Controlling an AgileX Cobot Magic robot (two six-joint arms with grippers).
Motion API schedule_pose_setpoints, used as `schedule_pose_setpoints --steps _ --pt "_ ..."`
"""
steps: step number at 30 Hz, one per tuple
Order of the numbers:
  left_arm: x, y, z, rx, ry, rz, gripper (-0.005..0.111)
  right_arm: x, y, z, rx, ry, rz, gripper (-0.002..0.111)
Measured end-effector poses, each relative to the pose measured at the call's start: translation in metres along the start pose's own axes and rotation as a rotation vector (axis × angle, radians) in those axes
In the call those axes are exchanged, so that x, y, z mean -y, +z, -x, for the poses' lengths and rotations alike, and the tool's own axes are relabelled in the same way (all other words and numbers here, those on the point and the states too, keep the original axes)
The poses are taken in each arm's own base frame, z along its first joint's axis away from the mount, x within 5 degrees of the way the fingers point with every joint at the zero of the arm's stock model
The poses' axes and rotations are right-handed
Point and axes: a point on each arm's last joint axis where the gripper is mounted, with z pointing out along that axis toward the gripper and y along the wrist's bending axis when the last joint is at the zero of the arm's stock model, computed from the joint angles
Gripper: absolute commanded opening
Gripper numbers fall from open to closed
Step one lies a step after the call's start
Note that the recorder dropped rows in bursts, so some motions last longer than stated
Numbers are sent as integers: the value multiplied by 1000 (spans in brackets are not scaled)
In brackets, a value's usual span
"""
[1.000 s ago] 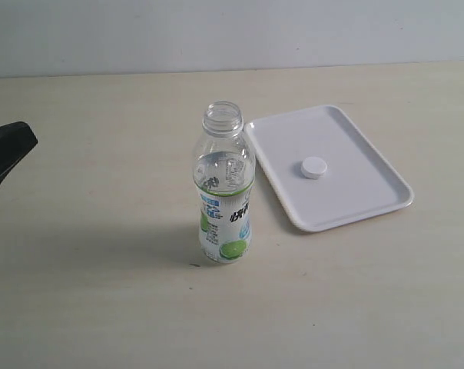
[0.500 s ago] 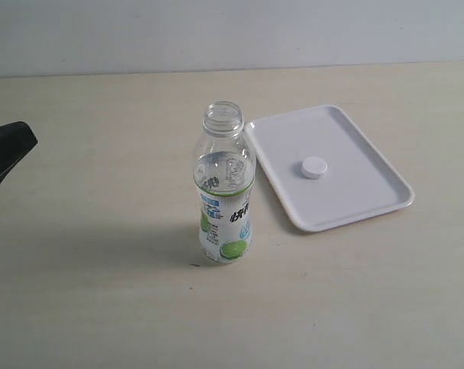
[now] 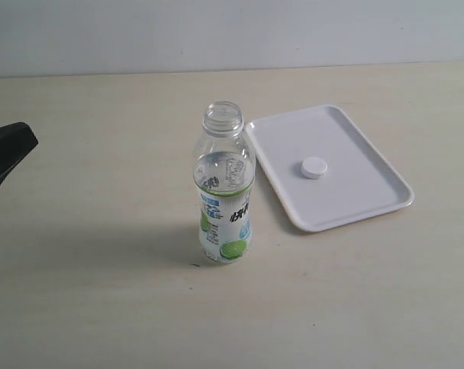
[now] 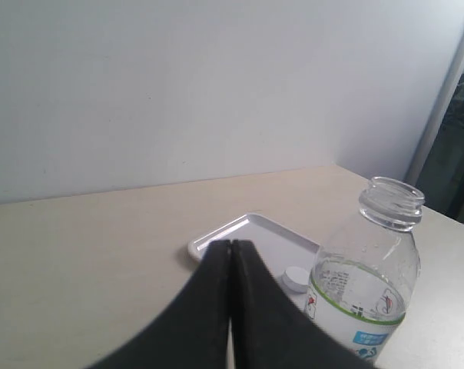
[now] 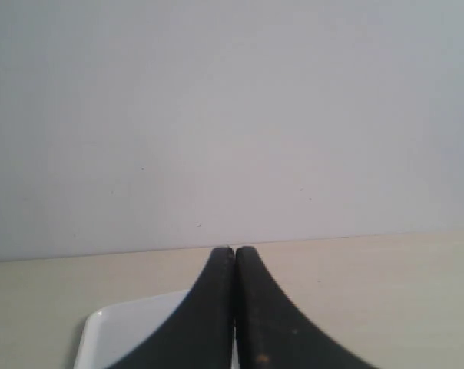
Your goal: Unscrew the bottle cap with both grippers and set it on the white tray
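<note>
The clear bottle [image 3: 223, 188] with the lime label stands upright mid-table, its threaded neck bare. The small white bottle cap [image 3: 314, 167] lies alone on the white tray [image 3: 370, 201], to the bottle's right. My left gripper [image 3: 21, 138] pokes in at the far left edge of the exterior view, well away from the bottle. In the left wrist view the left gripper [image 4: 232, 243] is shut on nothing, with the bottle [image 4: 366, 292], cap [image 4: 296, 278] and tray [image 4: 217, 237] beyond it. The right gripper [image 5: 233, 249] is shut and empty, short of the tray [image 5: 113, 330]; the exterior view does not show it.
A pale wooden table [image 3: 101, 307] runs back to a plain white wall [image 3: 232, 31]. A dark doorway or window frame [image 4: 455, 115] shows at the edge of the left wrist view.
</note>
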Motion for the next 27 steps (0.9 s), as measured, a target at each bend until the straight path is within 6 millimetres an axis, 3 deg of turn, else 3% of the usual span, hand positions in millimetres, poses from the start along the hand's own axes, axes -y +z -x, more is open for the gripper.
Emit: schedule_pose_setpoints --steps 15,20,25,27 --pt "0 0 0 0 0 0 0 0 0 0 0 0 0 0" --pt "-1 0 0 3 232 6 0 0 0 0 0 0 0 0" --pt "7 -2 -1 -33 -94 -49 0 0 0 0 0 0 0 0" --pt "14 -7 10 9 -229 -50 0 0 0 0 0 0 0 0"
